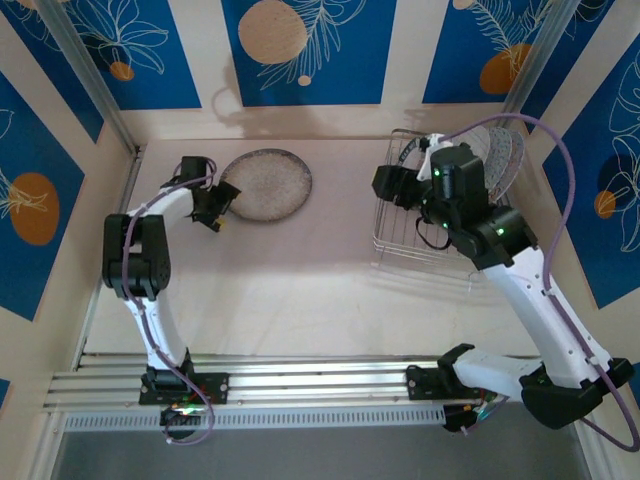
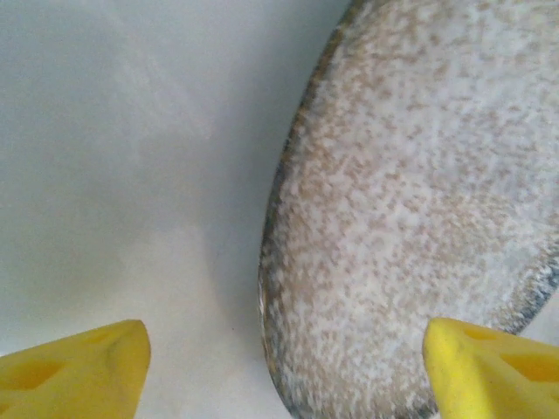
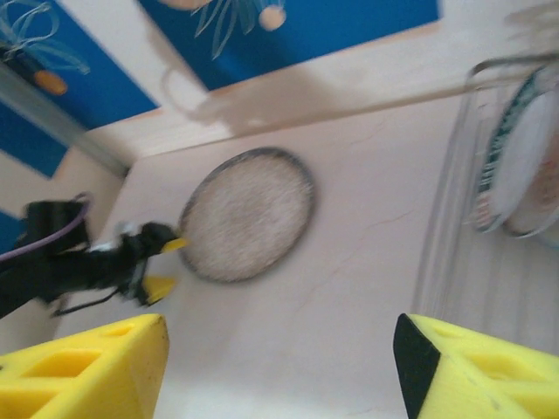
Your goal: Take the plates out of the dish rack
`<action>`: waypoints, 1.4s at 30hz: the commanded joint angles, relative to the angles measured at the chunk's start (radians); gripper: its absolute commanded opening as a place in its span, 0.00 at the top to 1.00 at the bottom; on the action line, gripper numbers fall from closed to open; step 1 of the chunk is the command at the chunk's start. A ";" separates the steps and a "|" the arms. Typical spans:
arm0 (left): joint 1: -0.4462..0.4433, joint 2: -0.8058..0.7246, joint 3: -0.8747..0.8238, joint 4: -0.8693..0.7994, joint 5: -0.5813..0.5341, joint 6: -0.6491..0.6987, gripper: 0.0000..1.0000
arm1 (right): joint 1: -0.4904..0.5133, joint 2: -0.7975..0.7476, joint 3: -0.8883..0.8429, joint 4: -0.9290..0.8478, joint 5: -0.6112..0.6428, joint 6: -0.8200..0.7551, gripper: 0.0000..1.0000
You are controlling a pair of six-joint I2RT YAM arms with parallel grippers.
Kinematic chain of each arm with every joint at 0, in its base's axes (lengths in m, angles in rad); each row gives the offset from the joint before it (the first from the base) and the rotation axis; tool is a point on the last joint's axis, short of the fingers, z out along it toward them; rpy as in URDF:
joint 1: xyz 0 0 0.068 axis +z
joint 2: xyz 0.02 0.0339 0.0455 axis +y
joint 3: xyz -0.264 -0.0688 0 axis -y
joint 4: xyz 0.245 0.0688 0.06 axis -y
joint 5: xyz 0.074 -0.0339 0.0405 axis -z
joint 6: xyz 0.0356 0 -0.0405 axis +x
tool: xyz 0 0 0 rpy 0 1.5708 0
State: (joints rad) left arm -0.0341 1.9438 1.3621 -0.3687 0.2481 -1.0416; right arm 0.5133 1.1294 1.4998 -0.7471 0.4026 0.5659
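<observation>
The speckled plate (image 1: 266, 184) is laid near the table's (image 1: 300, 280) far edge, its rim straddled by the spread left gripper (image 1: 220, 213); it could be dragged on retreat. The right gripper (image 3: 279, 371) is held agape beside the dish rack (image 1: 400, 252).

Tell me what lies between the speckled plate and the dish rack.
Only bare tabletop between speckled plate and dish rack, per the top external view.

Speckled plate (image 1: 266, 184) — matt, grainy glaze; dish rack (image 1: 400, 246) — shiny metal wire; table (image 1: 300, 285) smooth, matt.
</observation>
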 commanded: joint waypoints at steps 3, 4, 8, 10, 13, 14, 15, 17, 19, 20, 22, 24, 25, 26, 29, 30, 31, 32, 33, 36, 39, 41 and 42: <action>-0.020 -0.150 -0.043 -0.083 -0.043 0.014 0.11 | -0.158 0.066 0.127 -0.203 0.180 -0.045 0.32; -0.025 -0.178 -0.057 -0.083 -0.046 0.009 0.11 | -0.217 0.082 0.148 -0.227 0.156 -0.041 0.33; -0.088 -0.285 -0.078 -0.100 -0.083 0.017 0.11 | -0.403 0.121 0.172 -0.212 0.117 -0.060 0.34; -0.133 -0.330 -0.078 -0.107 -0.096 0.029 0.11 | -0.494 0.138 0.164 -0.182 0.071 -0.051 0.34; -0.205 -0.396 -0.086 -0.099 -0.103 0.045 0.12 | -0.635 0.176 0.154 -0.160 -0.038 -0.013 0.36; -0.235 -0.416 -0.086 -0.103 -0.106 0.059 0.13 | -0.673 0.183 0.144 -0.138 -0.074 -0.013 0.38; -0.253 -0.435 -0.088 -0.105 -0.108 0.072 0.13 | -0.698 0.189 0.135 -0.115 -0.104 -0.020 0.39; -0.296 -0.487 -0.110 -0.091 -0.107 0.091 0.14 | -0.751 0.201 0.118 -0.064 -0.160 -0.047 0.40; -0.325 -0.543 -0.145 -0.062 -0.099 0.105 0.15 | -0.791 0.213 0.111 -0.041 -0.187 -0.072 0.41; -0.338 -0.572 -0.163 -0.047 -0.089 0.111 0.16 | -0.811 0.218 0.107 -0.032 -0.197 -0.080 0.41; -0.358 -0.617 -0.189 -0.034 -0.061 0.132 0.16 | -0.848 0.221 0.084 -0.008 -0.220 -0.104 0.41; -0.374 -0.658 -0.200 -0.039 -0.047 0.162 0.17 | -0.887 0.219 0.046 0.025 -0.265 -0.126 0.42; -0.380 -0.684 -0.208 -0.036 -0.037 0.177 0.17 | -0.908 0.216 0.019 0.048 -0.302 -0.132 0.44; -0.382 -0.707 -0.216 -0.036 -0.031 0.194 0.17 | -0.925 0.214 -0.007 0.074 -0.340 -0.136 0.45; -0.384 -0.767 -0.229 -0.023 0.001 0.242 0.18 | -0.952 0.216 -0.058 0.125 -0.413 -0.157 0.46; -0.383 -0.782 -0.231 -0.025 0.009 0.256 0.18 | -0.961 0.222 -0.070 0.136 -0.431 -0.159 0.46; -0.383 -0.796 -0.232 -0.021 0.022 0.270 0.18 | -0.971 0.226 -0.082 0.148 -0.453 -0.160 0.46; -0.383 -0.807 -0.234 -0.020 0.030 0.282 0.19 | -0.979 0.231 -0.092 0.157 -0.459 -0.165 0.47; -0.383 -0.816 -0.236 -0.020 0.037 0.284 0.19 | -0.984 0.235 -0.100 0.163 -0.462 -0.171 0.47; -0.384 -0.831 -0.246 -0.004 0.074 0.282 0.19 | -1.017 0.240 -0.135 0.211 -0.503 -0.173 0.50; -0.384 -0.842 -0.268 0.048 0.114 0.259 0.20 | -1.041 0.261 -0.154 0.240 -0.559 -0.174 0.52; -0.384 -0.851 -0.280 0.081 0.137 0.250 0.20 | -1.046 0.280 -0.162 0.257 -0.586 -0.193 0.54; -0.383 -0.854 -0.280 0.087 0.144 0.253 0.20 | -1.045 0.287 -0.167 0.263 -0.590 -0.199 0.54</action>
State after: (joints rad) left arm -0.4103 1.1133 1.0988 -0.3435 0.3302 -0.7979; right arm -0.5270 1.3979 1.3491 -0.5369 -0.1097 0.4007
